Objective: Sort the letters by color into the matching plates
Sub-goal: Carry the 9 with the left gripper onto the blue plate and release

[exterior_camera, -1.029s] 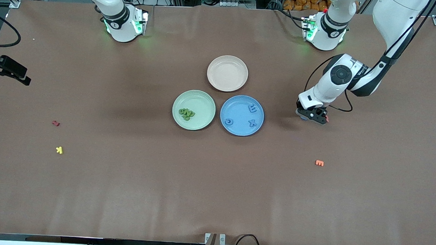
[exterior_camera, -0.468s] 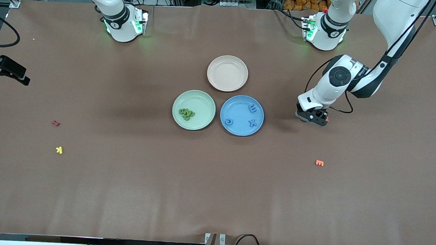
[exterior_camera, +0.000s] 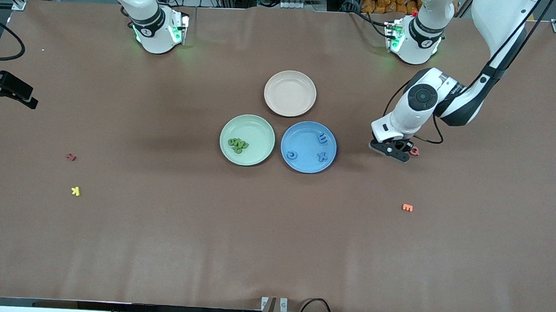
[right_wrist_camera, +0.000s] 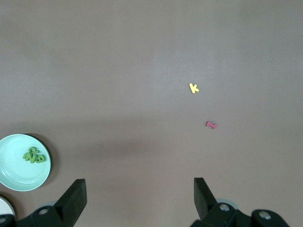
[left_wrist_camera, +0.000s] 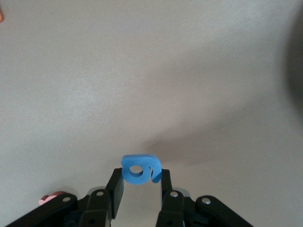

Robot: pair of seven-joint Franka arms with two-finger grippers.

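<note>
My left gripper (exterior_camera: 390, 151) (left_wrist_camera: 140, 177) is shut on a blue letter (left_wrist_camera: 139, 169) and hangs low over the bare table, beside the blue plate (exterior_camera: 307, 138) toward the left arm's end. The blue plate holds three blue letters: an E (exterior_camera: 322, 138), an X (exterior_camera: 322, 156) and a C (exterior_camera: 292, 154). Next to it, the mint green plate (exterior_camera: 255, 131) (right_wrist_camera: 16, 172) carries a cluster of green letters (exterior_camera: 238, 145) (right_wrist_camera: 33, 156). At the right arm's end of the table my right gripper (exterior_camera: 8, 89) (right_wrist_camera: 138, 184) waits open, nothing between its fingers.
A beige-pink plate (exterior_camera: 290, 93) lies farther from the front camera than the two coloured plates. A red letter (exterior_camera: 415, 151) lies right by the left gripper. An orange letter (exterior_camera: 407, 207), a dark red letter (exterior_camera: 71, 156) and a yellow letter (exterior_camera: 76, 191) are scattered on the table.
My left gripper, still shut on the blue letter, has shifted a little toward the blue plate, which uncovers the red letter. The right arm has not moved.
</note>
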